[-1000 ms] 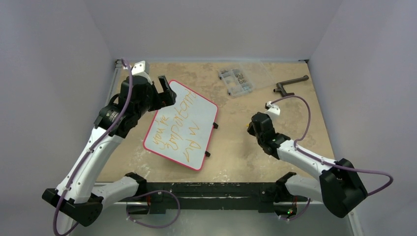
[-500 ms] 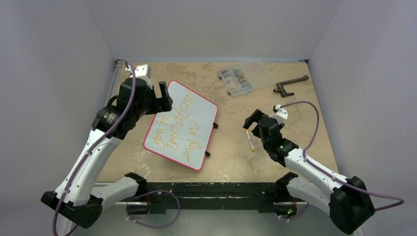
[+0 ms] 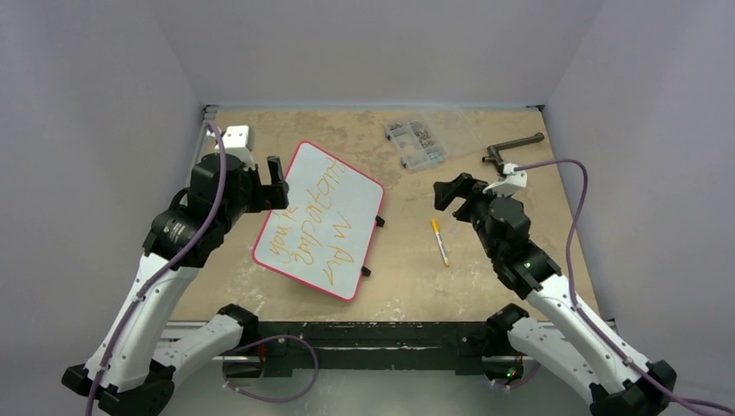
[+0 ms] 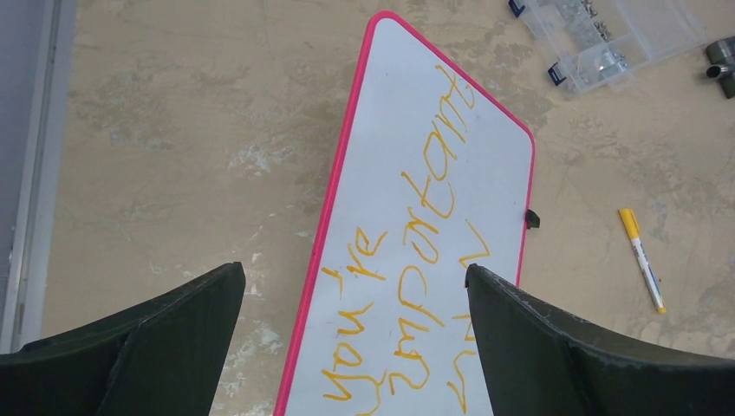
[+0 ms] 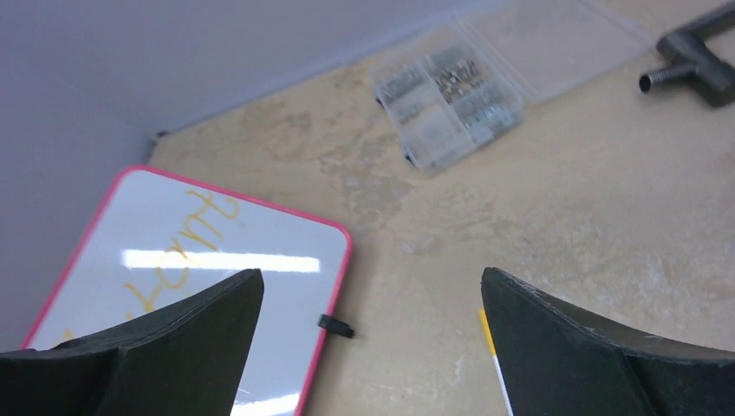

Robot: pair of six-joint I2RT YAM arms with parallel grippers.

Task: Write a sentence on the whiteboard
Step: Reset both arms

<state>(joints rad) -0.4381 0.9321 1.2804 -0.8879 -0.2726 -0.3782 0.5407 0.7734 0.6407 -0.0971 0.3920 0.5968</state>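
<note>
the whiteboard lies flat on the left half of the surface, turned at a slant, its small black tabs on the edge facing the right arm. the sentence runs across it in orange-yellow slanted lines, reading "you're important", with a shorter third line that i cannot read. the left tool hangs by the board's far left edge, its jaws wide and holding nothing. the right tool is above bare surface to the right of the board, jaws wide as well, empty. a yellow-capped marker lies on the surface between the board and the right arm, apart from both. a clear parts box and a dark handle sit toward the far right.
</note>
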